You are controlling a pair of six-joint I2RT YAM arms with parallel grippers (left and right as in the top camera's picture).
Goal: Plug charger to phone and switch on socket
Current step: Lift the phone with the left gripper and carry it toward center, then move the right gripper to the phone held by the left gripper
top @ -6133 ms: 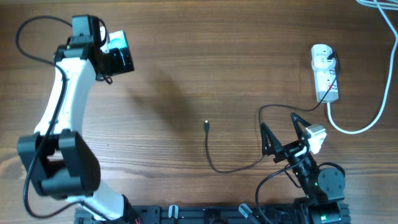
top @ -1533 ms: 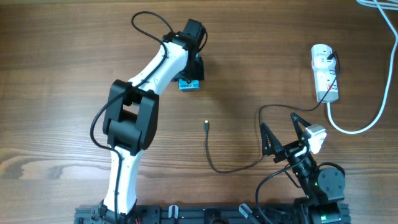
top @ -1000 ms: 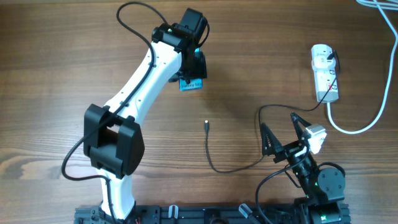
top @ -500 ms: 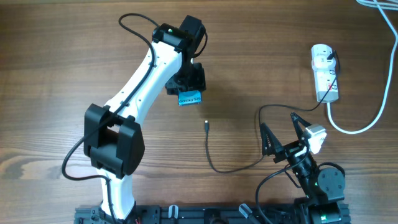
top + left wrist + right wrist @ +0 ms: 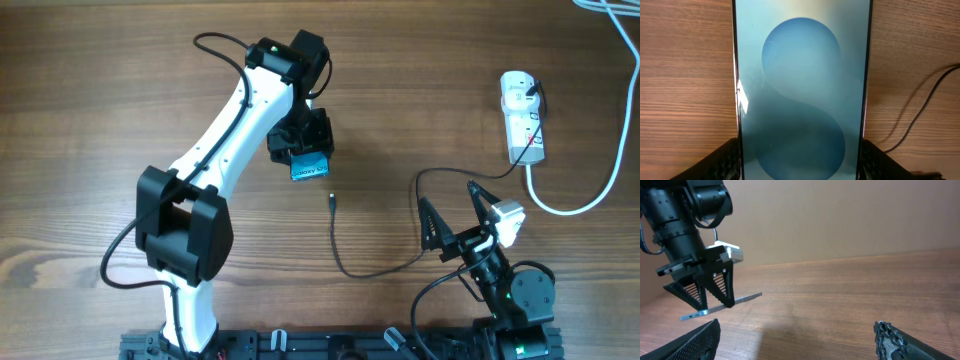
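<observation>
My left gripper [image 5: 305,148] is shut on the phone [image 5: 311,167], held above the table middle; its teal screen with "Galaxy" text faces up. In the left wrist view the phone [image 5: 801,90] fills the frame between my fingers [image 5: 800,165]. The charger is a thin black cable [image 5: 350,265] with its metal tip [image 5: 331,201] on the table just below right of the phone; the cable runs right to the black plug in the white socket [image 5: 522,117]. My right gripper [image 5: 455,215] is open and empty near the front right. The right wrist view [image 5: 795,340] shows the held phone [image 5: 722,304] edge-on.
A thick white cord [image 5: 590,190] loops from the socket along the right edge of the wooden table. The charger cable [image 5: 920,117] also shows at the right in the left wrist view.
My left arm has carried the phone from the far left of the table to the middle and towards the cable tip. The right arm has not moved.
</observation>
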